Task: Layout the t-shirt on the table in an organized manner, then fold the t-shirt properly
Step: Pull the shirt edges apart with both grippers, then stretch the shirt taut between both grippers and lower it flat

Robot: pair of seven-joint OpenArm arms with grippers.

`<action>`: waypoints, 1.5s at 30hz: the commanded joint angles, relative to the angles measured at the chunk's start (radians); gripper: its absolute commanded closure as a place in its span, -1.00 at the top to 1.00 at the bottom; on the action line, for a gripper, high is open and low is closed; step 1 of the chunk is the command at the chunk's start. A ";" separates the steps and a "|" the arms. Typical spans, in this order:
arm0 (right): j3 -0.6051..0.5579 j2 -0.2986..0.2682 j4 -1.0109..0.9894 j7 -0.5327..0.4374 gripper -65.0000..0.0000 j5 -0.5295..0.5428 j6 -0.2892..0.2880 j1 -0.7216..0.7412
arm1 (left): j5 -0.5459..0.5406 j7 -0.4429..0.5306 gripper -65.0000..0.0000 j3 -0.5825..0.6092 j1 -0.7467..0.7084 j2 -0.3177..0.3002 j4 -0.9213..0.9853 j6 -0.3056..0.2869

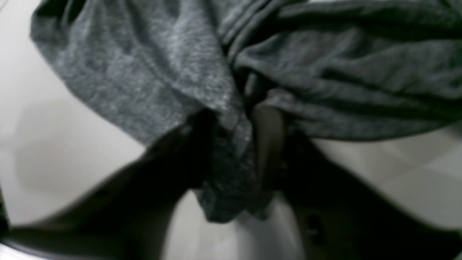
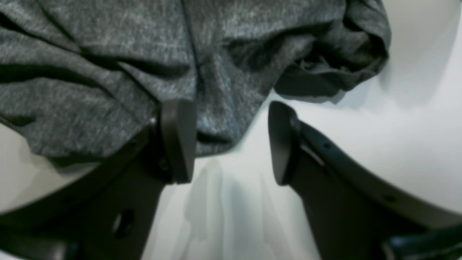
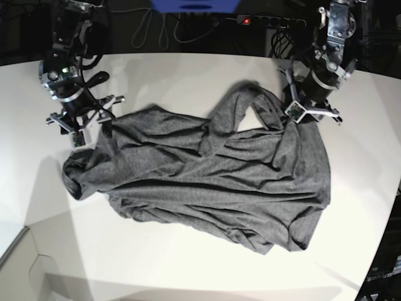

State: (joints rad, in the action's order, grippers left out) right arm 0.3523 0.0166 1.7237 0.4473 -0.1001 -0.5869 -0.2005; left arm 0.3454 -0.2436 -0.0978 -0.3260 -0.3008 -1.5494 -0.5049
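Across mid-frame the shirt (image 3: 207, 182) lies rumpled on the surface (image 3: 188, 269), unfolded, layout unfinished; left pincer (image 1: 234, 144) pinches cloth at upper right, right pincer (image 2: 231, 141) gapes empty, straddling its edge at upper left.

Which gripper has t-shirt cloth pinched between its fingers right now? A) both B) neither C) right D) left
D: in the left wrist view, a bunch of the t-shirt sits squeezed inside the left gripper, while the right gripper is spread wide at the shirt's edge with white table in the gap.
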 commanded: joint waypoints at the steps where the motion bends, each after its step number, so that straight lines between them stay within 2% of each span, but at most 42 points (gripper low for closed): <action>1: 0.003 -0.004 0.022 -0.025 -0.01 0.009 0.000 0.008 | 0.053 -0.138 -0.54 0.017 -0.018 0.001 0.045 -0.057; 4: 0.003 -0.007 0.022 -0.026 -0.01 0.009 0.000 0.009 | 0.053 -0.138 -0.93 0.030 -0.003 0.001 0.062 -0.057; 5: 0.003 -0.008 0.022 -0.028 0.00 0.009 0.000 0.016 | 0.053 -0.141 -1.00 0.027 0.000 0.001 0.065 -0.057; 7: 0.006 -0.013 0.026 -0.028 0.00 0.004 0.000 0.039 | 0.053 -0.139 -0.98 0.022 0.001 -0.002 0.060 -0.057; 11: 0.000 -0.068 0.026 -0.026 0.00 0.007 0.000 0.071 | 0.053 -0.139 -1.00 0.019 0.001 -0.010 0.054 -0.057; 15: -0.006 -0.136 -0.003 -0.018 0.01 0.004 0.000 0.149 | 0.053 -0.136 -1.00 -0.043 0.001 -0.016 0.053 -0.057; 20: -0.097 -0.235 -0.146 -0.017 0.23 -0.036 0.000 0.260 | 0.053 -0.136 -1.00 -0.089 0.028 -0.022 0.053 -0.057; 22: -0.134 -0.261 -0.219 -0.017 0.26 -0.037 0.000 0.307 | 0.053 -0.136 -1.00 -0.115 0.031 -0.024 0.053 -0.057; 30: -0.172 -0.271 -0.368 -0.018 0.25 -0.039 0.000 0.411 | 0.053 -0.136 -1.00 -0.127 0.057 -0.024 0.053 -0.057; 33: -0.172 -0.260 -0.368 -0.018 0.00 -0.039 0.000 0.415 | 0.053 -0.136 -1.00 -0.128 0.058 -0.024 0.053 -0.057; 39: -0.169 -0.255 -0.368 -0.018 -1.00 -0.039 0.000 0.407 | 0.053 -0.136 -1.00 -0.128 0.075 -0.024 0.062 -0.057; 45: -0.114 -0.261 -0.331 -0.018 -1.00 -0.039 0.000 0.393 | 0.053 -0.136 -1.00 -0.128 0.081 -0.024 0.059 -0.057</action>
State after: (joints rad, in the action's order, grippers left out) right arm 0.2295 -0.2249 1.3697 0.4500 -0.1486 -0.5877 0.1722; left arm 0.3813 -0.3363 -0.2256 -0.2378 -0.3157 -1.4910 -0.5404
